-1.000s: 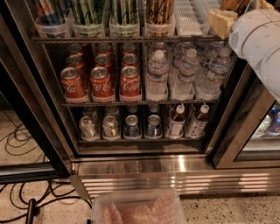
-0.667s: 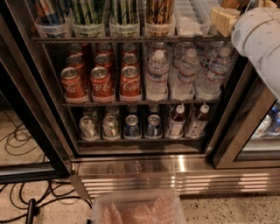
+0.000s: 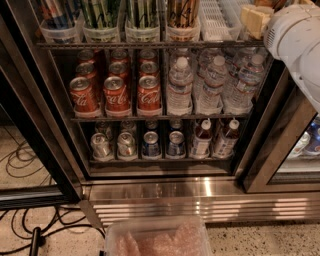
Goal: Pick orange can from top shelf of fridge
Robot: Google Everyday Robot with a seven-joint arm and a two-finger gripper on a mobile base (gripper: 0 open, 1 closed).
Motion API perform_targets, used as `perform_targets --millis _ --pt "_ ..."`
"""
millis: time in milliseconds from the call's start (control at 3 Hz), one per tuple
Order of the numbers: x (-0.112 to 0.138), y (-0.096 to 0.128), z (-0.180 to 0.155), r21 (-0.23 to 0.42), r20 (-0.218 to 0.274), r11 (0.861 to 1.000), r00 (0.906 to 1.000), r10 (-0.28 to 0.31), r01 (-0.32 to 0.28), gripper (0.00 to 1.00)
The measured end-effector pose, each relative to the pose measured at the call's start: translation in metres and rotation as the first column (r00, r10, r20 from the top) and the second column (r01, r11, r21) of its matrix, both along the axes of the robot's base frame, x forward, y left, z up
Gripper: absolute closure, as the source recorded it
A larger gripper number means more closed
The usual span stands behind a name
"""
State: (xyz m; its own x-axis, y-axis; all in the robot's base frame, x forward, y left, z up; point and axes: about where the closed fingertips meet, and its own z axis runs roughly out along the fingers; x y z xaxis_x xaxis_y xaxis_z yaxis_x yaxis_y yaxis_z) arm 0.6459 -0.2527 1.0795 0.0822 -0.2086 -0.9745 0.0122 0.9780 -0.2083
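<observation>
The orange can [image 3: 182,12] stands in a clear plastic cup on the top shelf [image 3: 150,45] of the fridge [image 3: 45,115], fourth lane from the left; only its lower copper body with dark lettering shows. Green-striped tall cans [image 3: 142,12] stand to its left. White ribbed lane dividers [image 3: 215,20] lie to its right. My gripper [image 3: 255,19] shows as a tan part at the top right, at top-shelf height, to the right of the can and apart from it. The white arm [image 3: 297,45] comes in behind it from the right edge.
Red cola cans [image 3: 117,92] and water bottles [image 3: 212,85] fill the middle rack. Small cans [image 3: 125,145] and bottles [image 3: 220,137] fill the bottom rack. A ribbed steel base panel [image 3: 200,200], a clear bin [image 3: 160,237] and floor cables [image 3: 30,230] lie below.
The white arm and the gripper have shifted slightly upward at the top right. The cans and bottles have not moved.
</observation>
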Motion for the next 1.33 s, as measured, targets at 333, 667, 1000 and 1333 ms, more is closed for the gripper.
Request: perform_targets --millis 333,667,1000,1333 --pt "0.0126 0.0037 -0.0055 0.008 -0.021 1.0 0.9998 0.007 -0.007 0.35" --pt "0.0194 0.0085 -0.0037 0.002 -0.02 1.0 0.9996 0.019 -0.019 0.35" --pt "0.0194 0.0085 -0.0036 0.002 -0.02 1.0 0.9996 0.019 -0.019 0.54" --pt "0.0194 0.0085 -0.0036 0.002 -0.019 1.0 0.9996 0.019 -0.019 0.77"
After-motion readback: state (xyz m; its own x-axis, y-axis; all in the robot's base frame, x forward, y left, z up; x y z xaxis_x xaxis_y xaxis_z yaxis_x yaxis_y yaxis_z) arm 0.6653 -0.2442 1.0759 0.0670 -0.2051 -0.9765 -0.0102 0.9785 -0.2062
